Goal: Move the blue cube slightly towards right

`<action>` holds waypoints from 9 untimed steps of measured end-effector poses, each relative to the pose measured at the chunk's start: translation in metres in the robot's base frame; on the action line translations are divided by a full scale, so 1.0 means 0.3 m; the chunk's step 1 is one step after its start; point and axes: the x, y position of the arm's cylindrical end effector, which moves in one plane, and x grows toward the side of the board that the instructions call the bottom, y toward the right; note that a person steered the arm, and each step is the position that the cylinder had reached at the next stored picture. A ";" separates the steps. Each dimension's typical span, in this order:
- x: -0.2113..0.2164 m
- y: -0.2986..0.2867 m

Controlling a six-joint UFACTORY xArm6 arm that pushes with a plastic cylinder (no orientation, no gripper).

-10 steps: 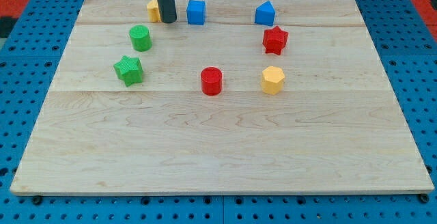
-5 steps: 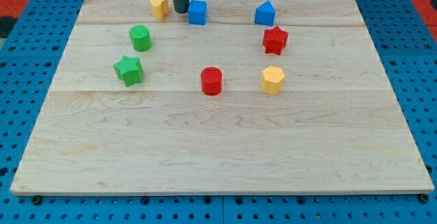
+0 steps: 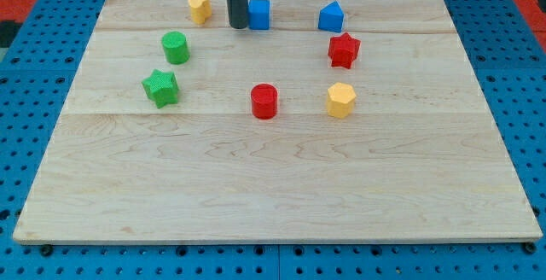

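The blue cube (image 3: pixel 259 14) sits near the view's top edge of the wooden board (image 3: pixel 273 177), a little left of centre. My tip (image 3: pixel 238 26) is at the cube's left side, touching it or nearly so; the dark rod rises out of the view's top and hides the cube's left edge.
A yellow block (image 3: pixel 200 8) lies left of my tip. A second blue block (image 3: pixel 331 16) and a red star (image 3: pixel 344 50) lie to the right. A green cylinder (image 3: pixel 176 48), green star (image 3: pixel 160 87), red cylinder (image 3: pixel 264 102) and yellow hexagon (image 3: pixel 340 100) lie lower down.
My tip has moved right from in front of the yellow block to the blue cube's left side. The blue cube has slid a little to the right. The yellow block shifted slightly.
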 end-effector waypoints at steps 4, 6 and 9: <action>-0.132 0.043; -0.146 -0.017; -0.082 -0.098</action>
